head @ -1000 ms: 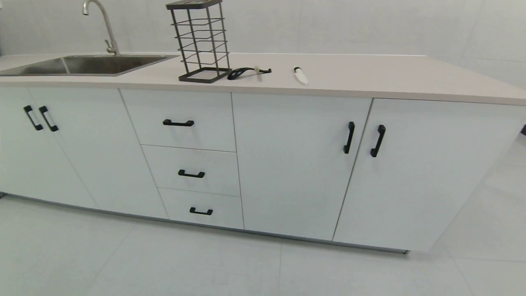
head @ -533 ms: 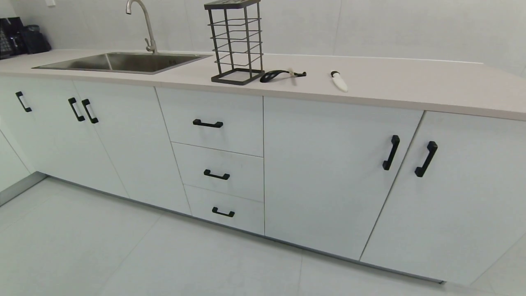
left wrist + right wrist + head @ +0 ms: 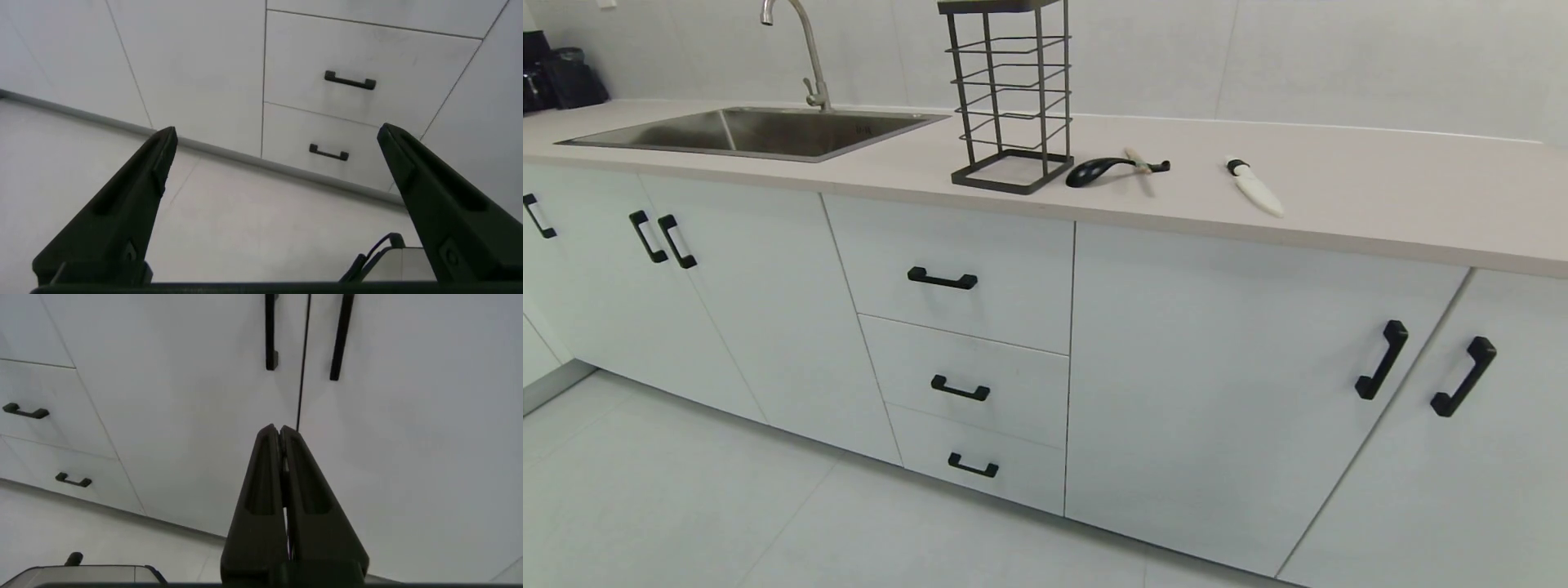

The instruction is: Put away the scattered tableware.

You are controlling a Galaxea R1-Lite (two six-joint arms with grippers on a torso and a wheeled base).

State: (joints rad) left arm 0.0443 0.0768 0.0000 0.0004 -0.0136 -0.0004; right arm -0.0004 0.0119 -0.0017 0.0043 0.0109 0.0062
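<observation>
Far left corner of the desk (image 3: 1380,192) has some dark stuff (image 3: 560,73) parked against the wall, too small to make out. Next is the steel sink (image 3: 743,131) with its curved tap (image 3: 805,49). Right of that stands the tall black wire rack (image 3: 1013,98), upright near the front edge. Just beside it lies a black spoon (image 3: 1104,170) with a thin pale stick (image 3: 1139,160) across its handle; can't tell what that one is. A bit further right, apart from both, is a white knife (image 3: 1255,188) lying flat. Under the desk there's a stack of 3 drawers (image 3: 943,327).

Left gripper (image 3: 278,135) is spread wide with nothing in it, down low facing the 2 lower drawers and the floor (image 3: 245,229). Right gripper (image 3: 279,429) is pinched fully closed on nothing, facing the seam between 2 cabinet doors (image 3: 409,457).
</observation>
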